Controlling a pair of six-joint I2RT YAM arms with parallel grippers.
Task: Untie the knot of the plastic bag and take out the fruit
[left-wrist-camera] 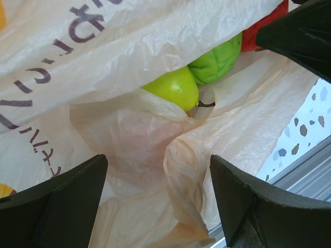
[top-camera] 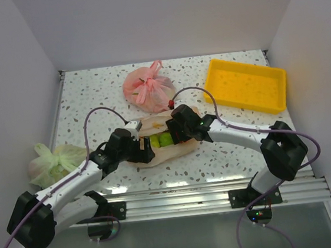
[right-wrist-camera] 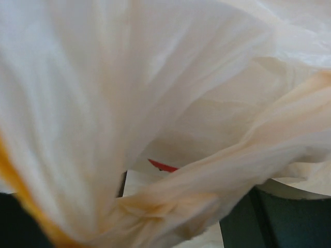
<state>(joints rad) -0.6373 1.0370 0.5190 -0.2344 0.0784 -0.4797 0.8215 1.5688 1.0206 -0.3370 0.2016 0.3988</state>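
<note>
Crinkly thin peach plastic bag is lying center frame; a smooth yellow-green pear and a lumpy green fruit are showing inside. Left gripper is sitting wide around loose film. Right gripper is draped in film, grip can't tell.

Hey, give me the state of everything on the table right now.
Peach-orange plastic bag: lying flat, mouth open.
Green fruit: inside that bag.
Pink bag: knotted shut.
Pale green bag: bunched at top.
Yellow tray: empty.
Left gripper: open, around bag film.
Right gripper: in bag film, grip unclear.
</note>
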